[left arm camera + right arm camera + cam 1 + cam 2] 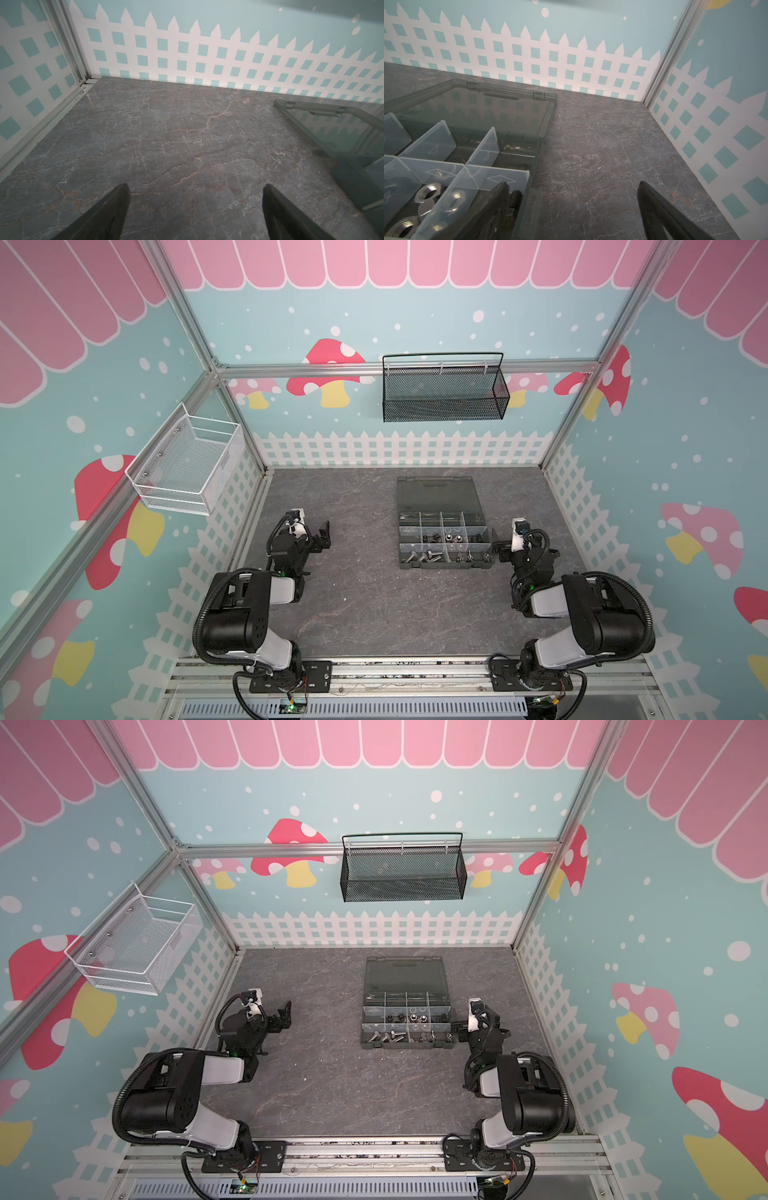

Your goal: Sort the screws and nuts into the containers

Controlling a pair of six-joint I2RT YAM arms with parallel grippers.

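The dark grey organizer box [444,568] [407,1045] lies on the table right of centre, its lid [434,493] open flat behind it. Its containers [442,547] hold silver screws [422,558] in the front row and nuts [449,537] in the middle row. In the right wrist view, silver nuts [426,194] lie behind clear dividers [483,151], and a black screw [515,199] sits by one finger. My right gripper [498,549] [573,184] is open at the box's right edge, holding nothing. My left gripper [324,537] [195,187] is open over bare table, well left of the box.
The grey marble table [374,605] is walled on three sides. A black mesh basket [444,393] hangs on the back wall, and a white wire basket [187,464] on the left wall. The box lid [332,116] shows at the edge of the left wrist view.
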